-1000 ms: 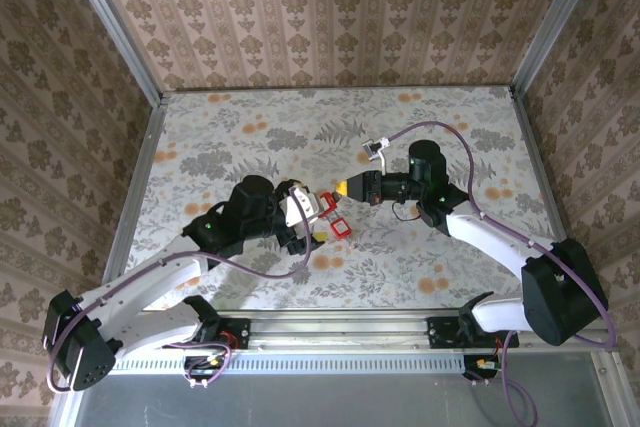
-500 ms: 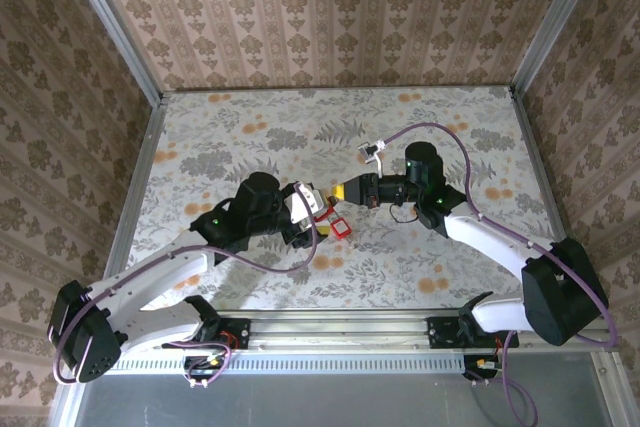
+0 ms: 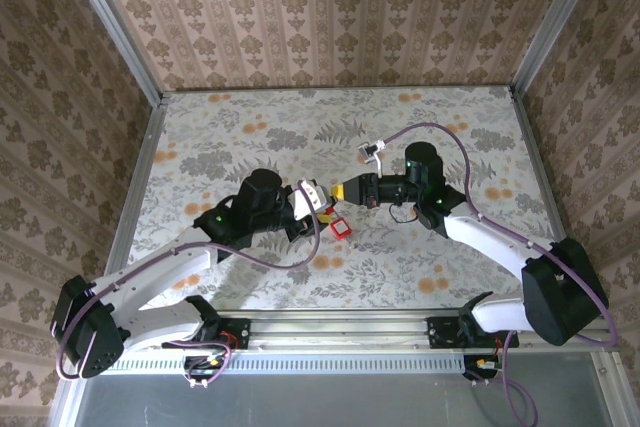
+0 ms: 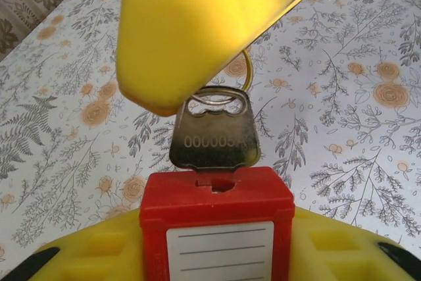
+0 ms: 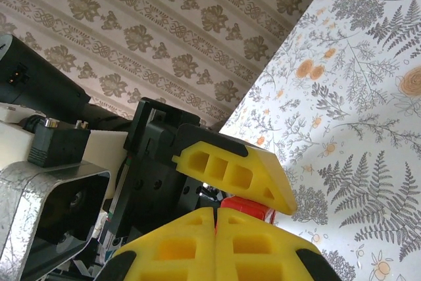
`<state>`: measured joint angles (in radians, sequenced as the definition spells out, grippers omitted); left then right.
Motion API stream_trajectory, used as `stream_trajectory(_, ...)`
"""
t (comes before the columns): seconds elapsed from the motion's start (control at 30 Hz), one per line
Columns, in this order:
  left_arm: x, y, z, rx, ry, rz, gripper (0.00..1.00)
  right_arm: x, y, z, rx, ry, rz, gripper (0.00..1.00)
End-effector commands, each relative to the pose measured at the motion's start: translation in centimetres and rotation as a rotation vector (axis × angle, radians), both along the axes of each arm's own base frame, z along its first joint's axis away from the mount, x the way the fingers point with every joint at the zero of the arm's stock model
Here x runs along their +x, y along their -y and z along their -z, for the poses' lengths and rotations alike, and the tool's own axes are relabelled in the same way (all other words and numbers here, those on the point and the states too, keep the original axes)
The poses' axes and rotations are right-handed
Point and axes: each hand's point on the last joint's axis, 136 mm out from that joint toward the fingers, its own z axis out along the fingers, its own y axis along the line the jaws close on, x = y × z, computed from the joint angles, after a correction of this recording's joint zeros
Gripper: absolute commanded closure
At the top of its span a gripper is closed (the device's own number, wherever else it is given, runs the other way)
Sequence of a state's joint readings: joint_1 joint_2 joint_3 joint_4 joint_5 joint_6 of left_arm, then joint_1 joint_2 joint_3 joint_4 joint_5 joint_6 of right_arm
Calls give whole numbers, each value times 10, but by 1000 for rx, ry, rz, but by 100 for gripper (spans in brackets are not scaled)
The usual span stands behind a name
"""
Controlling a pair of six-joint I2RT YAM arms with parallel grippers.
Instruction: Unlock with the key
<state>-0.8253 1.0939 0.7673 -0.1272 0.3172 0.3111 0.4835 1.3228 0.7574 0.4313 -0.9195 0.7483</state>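
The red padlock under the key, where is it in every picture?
Top external: the red padlock sits mid-table, at the tip of the right gripper.
Left wrist: the red padlock is bottom centre, under the key.
Right wrist: low centre, a red sliver past the yellow fingers.
Shared landmark: the right gripper, its yellow fingers next to the padlock in all three.

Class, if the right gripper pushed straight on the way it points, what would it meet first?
Likely the red padlock, just beyond the shut right gripper and between the left gripper's fingers; depth is unclear.
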Motion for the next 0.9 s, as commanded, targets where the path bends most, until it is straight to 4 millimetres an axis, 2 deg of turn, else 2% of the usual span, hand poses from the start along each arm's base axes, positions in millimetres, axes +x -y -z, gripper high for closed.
stream_trajectory(0.0,-2,5,-14,-30,24,22,64,-7,-2,-12,42,30,-23,100)
stream_trajectory(0.23,-6,2,-17,-21,52,19,84,-9,-1,-15,48,12,-23,100)
stream_trajectory(0.27,-7,2,-18,-16,66,24,88,-10,-1,-15,43,6,-26,97)
stream_trajectory(0.3,-9,2,-17,-8,80,25,90,-11,0,-14,31,3,-25,80)
stream_trajectory(0.37,-12,2,-16,13,104,29,93,-11,3,-10,-15,0,-8,55)
stream_trajectory(0.4,-14,1,-16,23,112,34,95,-12,6,-7,-48,3,6,49)
stream_trajectory(0.47,-19,0,-15,39,115,51,96,-16,11,-4,-98,16,14,44)
stream_trajectory(0.6,-25,-3,-13,62,115,74,100,-24,18,-3,-149,20,3,44)
stream_trajectory(0.87,-27,-1,-13,93,116,93,100,-33,18,1,-164,4,-38,50)
